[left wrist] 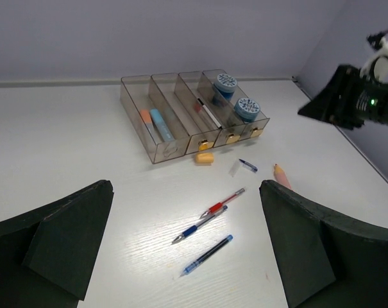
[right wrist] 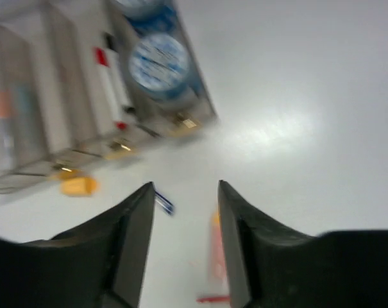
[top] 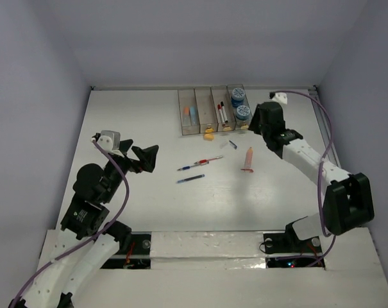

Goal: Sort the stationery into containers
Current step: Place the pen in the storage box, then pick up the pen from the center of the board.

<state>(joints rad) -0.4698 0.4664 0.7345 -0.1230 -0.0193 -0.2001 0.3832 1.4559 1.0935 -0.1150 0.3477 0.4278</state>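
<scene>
Beside the bins point(top: 181, 110), right gripper point(right wrist: 185, 187) gapes empty; left gripper point(left wrist: 186, 187) gapes wide.

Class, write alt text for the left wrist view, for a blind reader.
Four joined clear bins on a white table hold two stubby sticks, markers and two blue rolls. Three pens, a yellow eraser and a pink stick lie loose in front, framed by the open left hand.
</scene>
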